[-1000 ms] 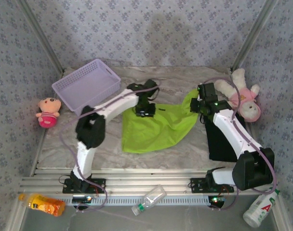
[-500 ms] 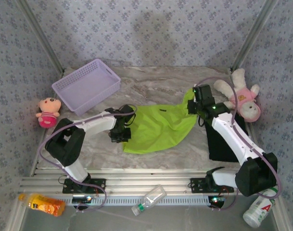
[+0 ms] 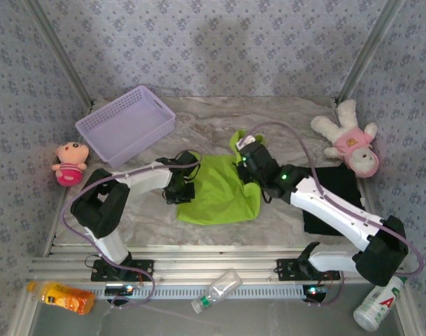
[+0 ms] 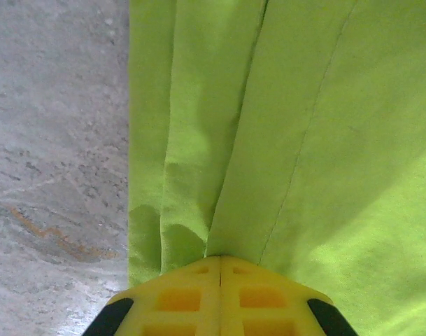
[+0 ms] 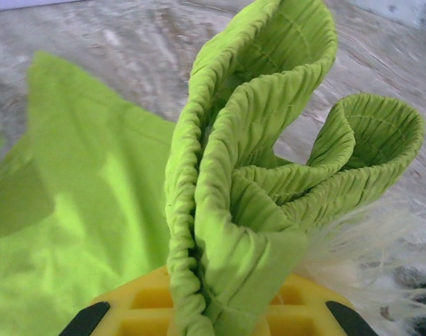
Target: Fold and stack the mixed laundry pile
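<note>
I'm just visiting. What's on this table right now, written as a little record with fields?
Being folded: lime-green cloth shorts, spread out in the middle
Left gripper: shut on the shorts' left edge
Right gripper: shut on their bunched ribbed edge, held raised
Waiting: black cloth T-shirt, partly under the right arm
Bystanders: lavender plastic basket, nothing inside; pink plush doll at left; white-and-pink plush toy at right

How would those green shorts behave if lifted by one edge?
Probably floppy: the shorts bunch into soft folds in the right pincer. Likely light: their thin layers lie flat on the table. Pushed, they may wrinkle further, given their creases.
</note>
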Controlling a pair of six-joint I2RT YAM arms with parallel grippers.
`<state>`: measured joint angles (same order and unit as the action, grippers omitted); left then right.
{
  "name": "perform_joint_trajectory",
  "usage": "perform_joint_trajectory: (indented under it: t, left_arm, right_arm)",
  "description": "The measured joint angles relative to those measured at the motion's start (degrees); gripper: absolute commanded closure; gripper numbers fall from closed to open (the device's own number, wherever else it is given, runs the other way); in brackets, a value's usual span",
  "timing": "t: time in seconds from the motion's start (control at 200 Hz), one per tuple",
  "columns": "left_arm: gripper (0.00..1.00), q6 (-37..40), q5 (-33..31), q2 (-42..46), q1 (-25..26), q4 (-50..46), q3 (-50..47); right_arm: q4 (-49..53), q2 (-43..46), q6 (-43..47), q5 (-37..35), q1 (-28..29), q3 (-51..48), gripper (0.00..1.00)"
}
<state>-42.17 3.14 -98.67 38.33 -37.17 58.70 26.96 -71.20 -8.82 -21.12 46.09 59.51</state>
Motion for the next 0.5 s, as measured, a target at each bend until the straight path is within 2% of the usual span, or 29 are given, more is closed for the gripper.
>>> perform_joint_trajectory:
  t: [0.25, 0.29, 0.43, 0.5]
  left_arm:
    - [0.93, -0.44, 0.0, 0.0, 0.02, 0.22, -0.04]
    - [0.93, -0.52, 0.0, 0.0, 0.02, 0.26, -0.04]
    - [0.92, -0.59, 0.0, 0.0, 0.02, 0.37, -0.04]
    - [0.91, -0.59, -0.2, 0.04, -0.09, 0.33, -0.04]
  right_arm:
    - [-0.61, -6.32, 0.94, -2.67, 11.23, 0.02, 1.0]
    - [-0.7, -7.56, 0.92, -2.56, 12.35, 0.02, 0.9]
    - [-0.68, -12.7, 0.2, -0.33, 14.43, 1.62, 0.42]
    - [-0.09, -14.86, -0.79, 2.16, 14.58, 3.65, 0.3]
